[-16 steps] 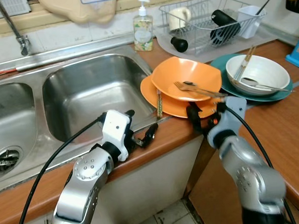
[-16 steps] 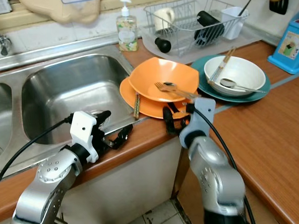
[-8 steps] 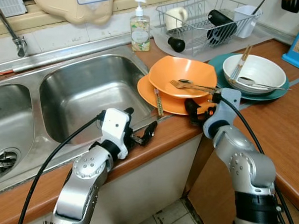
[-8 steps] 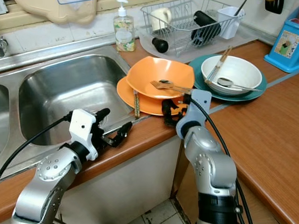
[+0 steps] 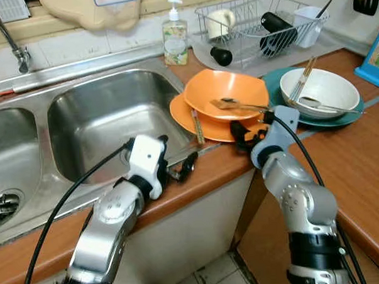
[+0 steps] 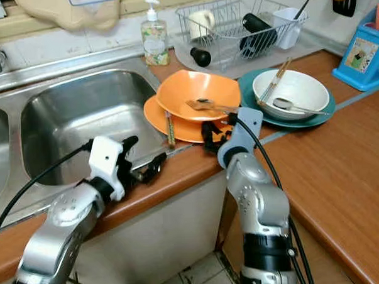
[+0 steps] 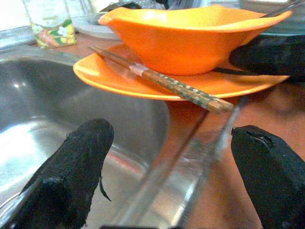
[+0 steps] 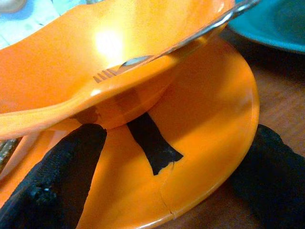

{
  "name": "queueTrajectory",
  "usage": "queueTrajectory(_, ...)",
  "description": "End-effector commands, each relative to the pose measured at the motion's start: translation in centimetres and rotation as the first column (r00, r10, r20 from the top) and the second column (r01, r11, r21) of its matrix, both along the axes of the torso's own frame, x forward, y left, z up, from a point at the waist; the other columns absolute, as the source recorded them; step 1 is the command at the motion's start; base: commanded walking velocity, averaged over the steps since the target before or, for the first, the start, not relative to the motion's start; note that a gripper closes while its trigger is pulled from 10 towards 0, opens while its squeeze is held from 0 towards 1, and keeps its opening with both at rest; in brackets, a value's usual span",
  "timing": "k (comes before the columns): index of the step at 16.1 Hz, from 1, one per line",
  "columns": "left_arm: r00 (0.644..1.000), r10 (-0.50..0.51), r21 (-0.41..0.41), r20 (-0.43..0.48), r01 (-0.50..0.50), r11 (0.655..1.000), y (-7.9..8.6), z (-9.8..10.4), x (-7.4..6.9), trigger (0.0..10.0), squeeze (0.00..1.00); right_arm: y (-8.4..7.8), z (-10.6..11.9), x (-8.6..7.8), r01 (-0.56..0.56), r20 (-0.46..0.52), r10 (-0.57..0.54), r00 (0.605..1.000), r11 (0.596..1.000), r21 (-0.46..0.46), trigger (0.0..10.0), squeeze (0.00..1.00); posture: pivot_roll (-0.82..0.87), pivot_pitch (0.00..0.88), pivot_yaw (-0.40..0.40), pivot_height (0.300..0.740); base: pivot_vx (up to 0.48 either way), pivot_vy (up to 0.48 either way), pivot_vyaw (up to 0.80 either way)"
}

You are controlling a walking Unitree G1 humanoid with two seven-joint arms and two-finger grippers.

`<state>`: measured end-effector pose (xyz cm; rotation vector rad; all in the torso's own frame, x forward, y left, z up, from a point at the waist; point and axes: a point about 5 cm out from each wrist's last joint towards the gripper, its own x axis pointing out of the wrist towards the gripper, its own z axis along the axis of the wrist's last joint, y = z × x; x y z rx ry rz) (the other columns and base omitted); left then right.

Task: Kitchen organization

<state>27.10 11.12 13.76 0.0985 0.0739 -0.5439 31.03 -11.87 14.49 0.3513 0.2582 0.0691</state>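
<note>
Right tool (image 5: 244,134), fingers spread, has closed in over the last second and now straddles the rim of the orange plate (image 8: 209,143); the orange bowl (image 5: 228,93) sits just beyond. Left tool (image 5: 183,169), also spread, hovers at the surface (image 5: 216,169) edge. A grasp seems imminent.

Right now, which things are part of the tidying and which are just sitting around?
In play: orange bowl, orange plate, fork, chopsticks, right gripper open at the plate's rim, left gripper open by the sink.

Idle: soap bottle, dish rack, white bowl, teal plate.
</note>
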Motion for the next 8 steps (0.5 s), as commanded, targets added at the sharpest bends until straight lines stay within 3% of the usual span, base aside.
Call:
queueTrajectory(1,1.000,0.021,0.009,0.010,-0.021,1.000,0.1,0.1,0.7,10.0,0.00,0.7,-0.4,0.1,-0.022,-0.028,0.023,0.999,1.000,0.015,10.0,0.00,-0.01,0.000,0.034,0.740,0.000,0.000,0.00)
queueTrajectory(8,0.998,0.056,0.120,0.024,-0.059,0.991,0.0,-0.2,4.2,10.0,0.00,0.7,-0.4,0.3,-0.020,-0.022,0.021,1.000,1.000,0.011,10.0,0.00,-0.03,0.000,0.048,0.740,0.000,0.000,0.00)
